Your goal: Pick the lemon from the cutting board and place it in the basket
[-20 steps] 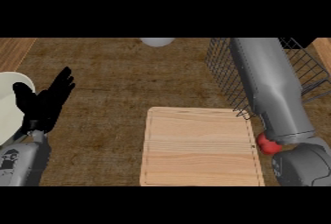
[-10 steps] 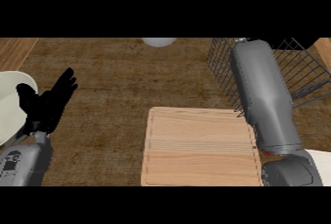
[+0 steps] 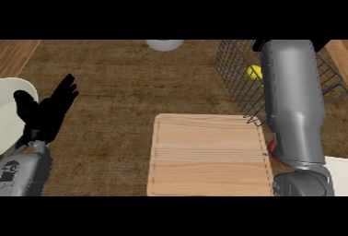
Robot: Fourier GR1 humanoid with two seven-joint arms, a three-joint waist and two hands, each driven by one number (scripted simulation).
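Yellow, small and rounded, the lemon (image 3: 253,72) sits inside the dark wire basket (image 3: 234,78) at upper right; most of it shows, w/ only its right edge at the grey right forearm (image 3: 292,101); can't tell if it rests on the basket floor or is held. Pale wooden cutting board (image 3: 207,156) lies at lower centre on the brown counter top (image 3: 136,78), w/ nothing on it; its upper right corner is just beside the basket's near corner.

Right forearm runs from the lower edge up over the basket's near side, covering much of the basket interior; right hand is mostly out of sight past the top, only dark bits at the forearm's end, so can't tell whether its fingers are apart or curled. A small red object (image 3: 272,148) peeks out btwn the board's right edge and the forearm; what it is can't be told.

Black left hand (image 3: 44,113) rests at the left, fingers straight and spread, pointing up, holding nothing; it overlaps the edge of a cream round plate (image 3: 8,110) at the far left. A white rounded object (image 3: 165,44) shows at top centre, cut off, well apart from board and basket.
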